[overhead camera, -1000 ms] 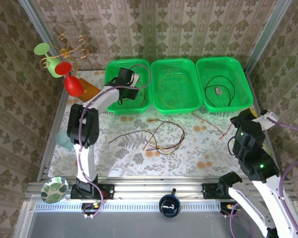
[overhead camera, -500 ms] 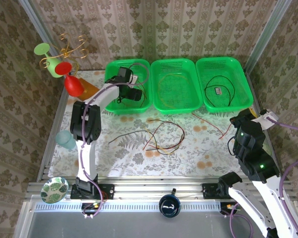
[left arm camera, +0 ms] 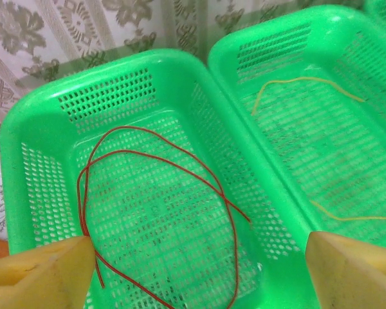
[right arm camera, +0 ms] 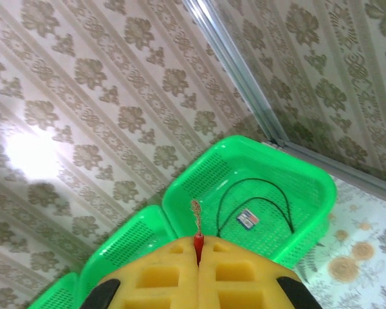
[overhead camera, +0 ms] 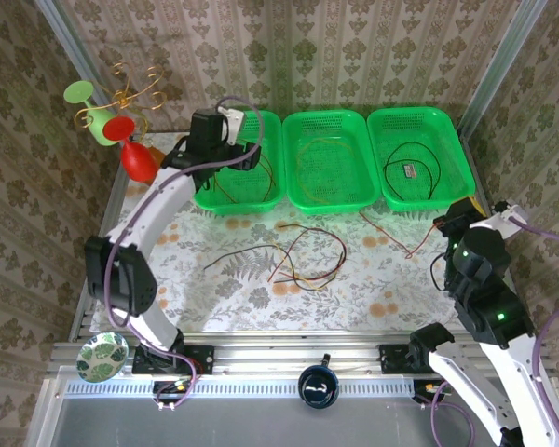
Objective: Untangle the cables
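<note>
We see the left gripper [overhead camera: 225, 149] hanging over the left basket [overhead camera: 205, 191], the first of three green baskets that stand side by side at the far edge of the tabletop [overhead camera: 224, 298]. In the left wrist view its yellow fingers [left arm camera: 38, 277] stand wide apart at the bottom corners, released, with nothing between them. Below them, a red cable [left arm camera: 80, 199] lies in loose loops on the perforated floor of that basket [left arm camera: 103, 71]. Just beside it, the middle basket [left arm camera: 276, 32] holds a thin yellow cable [left arm camera: 302, 78], which curves across its floor. The right basket [overhead camera: 466, 172] contains a black cable [overhead camera: 436, 172] curled in an open loop around a small tag [overhead camera: 408, 171]. The right wrist view shows the same loop [right arm camera: 260, 179] and tag [right arm camera: 248, 219] inside this basket [right arm camera: 289, 158]. The right gripper [overhead camera: 444, 226] sits near the right edge of the tabletop, in front of the right basket. In its own view the gripper [right arm camera: 197, 248] has its yellow pads [right arm camera: 154, 277] pressed tightly together. They are clenched on the end of a second red cable [right arm camera: 197, 239], whose frayed tip pokes up above them. From above, this second red cable [overhead camera: 387, 234] trails from the gripper down onto the flowered tabletop and runs left toward the front of the middle basket. Near the middle of the tabletop, well apart from both grippers, lies a tangle of cables [overhead camera: 289, 253]. It is made of brown, red, yellow and black strands that cross one another in loose arcs, and one brown strand reaches out to the left.
</note>
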